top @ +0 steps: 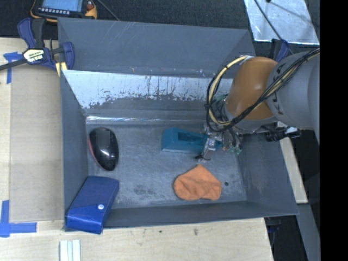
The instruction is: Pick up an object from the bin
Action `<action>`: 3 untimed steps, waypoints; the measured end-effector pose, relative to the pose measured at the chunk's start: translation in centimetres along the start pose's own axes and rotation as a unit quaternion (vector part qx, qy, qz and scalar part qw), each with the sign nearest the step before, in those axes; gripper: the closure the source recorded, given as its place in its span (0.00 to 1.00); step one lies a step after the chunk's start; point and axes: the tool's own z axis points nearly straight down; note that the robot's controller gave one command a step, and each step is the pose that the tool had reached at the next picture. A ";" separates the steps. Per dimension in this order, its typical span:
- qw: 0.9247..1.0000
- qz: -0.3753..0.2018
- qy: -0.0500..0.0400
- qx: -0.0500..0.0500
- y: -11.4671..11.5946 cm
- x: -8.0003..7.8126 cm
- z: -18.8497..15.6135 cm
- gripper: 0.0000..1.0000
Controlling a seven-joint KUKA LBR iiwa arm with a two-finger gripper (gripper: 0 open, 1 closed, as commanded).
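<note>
My gripper (207,150) hangs low over the bin floor at the right, between a teal blue block and an orange cloth. The teal block (178,141) lies at and behind the fingers, its right end reaching past them. Just below the gripper, the crumpled orange cloth (198,184) rests on the floor. Nothing shows between the fingers, and the wrist hides how they stand.
A black computer mouse (104,148) lies at the left of the bin floor. A dark blue box (93,203) leans in the front left corner. The arm with its orange cover and cables comes in over the bin's right wall.
</note>
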 end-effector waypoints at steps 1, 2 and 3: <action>1.000 0.000 0.000 0.000 0.0 0.1 -0.3 1.00; 1.000 0.000 0.001 0.000 0.0 0.1 -1.2 1.00; 1.000 -0.001 0.000 -0.001 0.0 0.1 -1.9 1.00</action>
